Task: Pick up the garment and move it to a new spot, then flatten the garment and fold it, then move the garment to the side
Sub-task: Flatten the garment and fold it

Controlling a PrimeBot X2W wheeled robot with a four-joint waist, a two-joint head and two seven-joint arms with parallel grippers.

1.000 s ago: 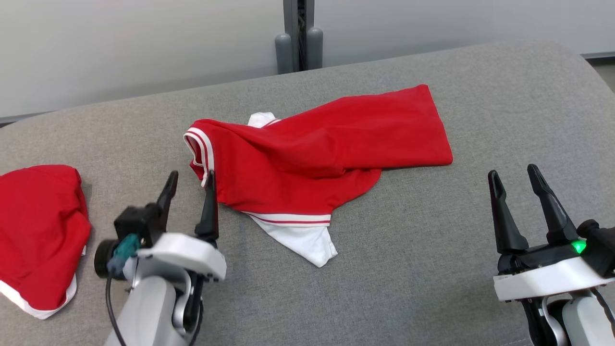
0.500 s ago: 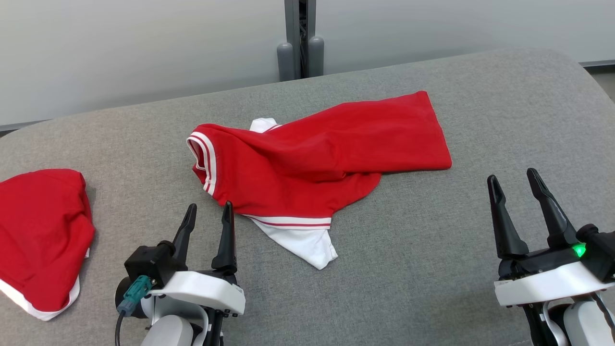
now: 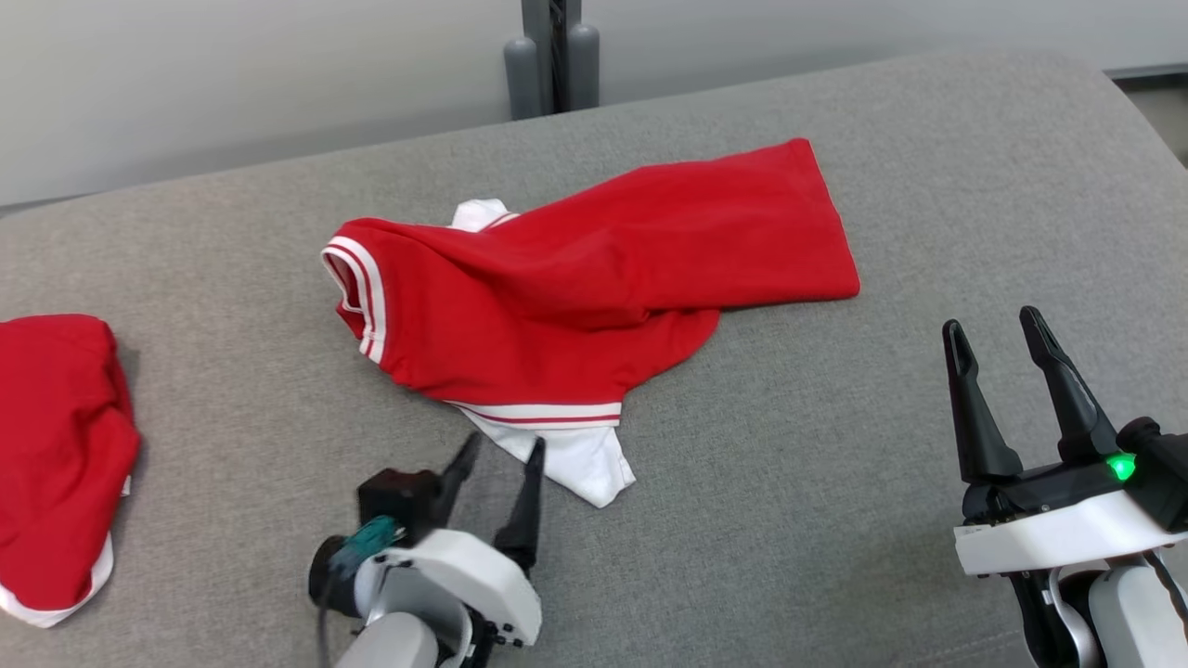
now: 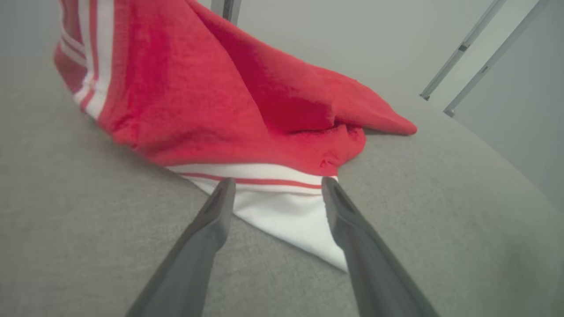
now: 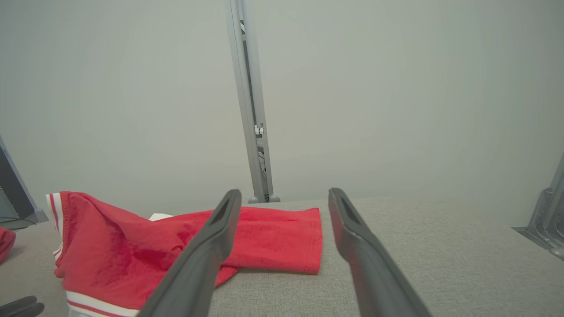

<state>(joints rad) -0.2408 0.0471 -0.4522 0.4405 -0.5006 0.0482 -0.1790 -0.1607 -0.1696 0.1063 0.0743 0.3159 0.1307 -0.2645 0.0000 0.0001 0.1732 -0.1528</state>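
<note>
Grey padded surface (image 3: 835, 482): your red garment (image 3: 575, 288) lies crumpled mid-surface, its white corner pointing to the near edge. A second red garment (image 3: 56, 445) sits at the left edge. Your left gripper (image 3: 506, 441), fingers apart, hovers just left of that white corner. Your right gripper (image 3: 991, 321), fingers apart, hovers by the right edge, well apart from the cloth.

L hand (image 3: 502, 453) is low over the front edge of the grey cushion (image 3: 835, 482), a bit L of centre. Its wrist is rolled, so the white housing (image 3: 464, 580) tilts down to the R. Its dark fingers (image 3: 526, 501) are spread wide and angled toward the far edge. R hand (image 3: 991, 325) is by the front R corner, held level, w/ fingers apart in a V and tips pointing to the far edge. Green light (image 3: 1120, 467) is lit on its wrist. Pale forearm (image 3: 390, 647) comes up from below.
</note>
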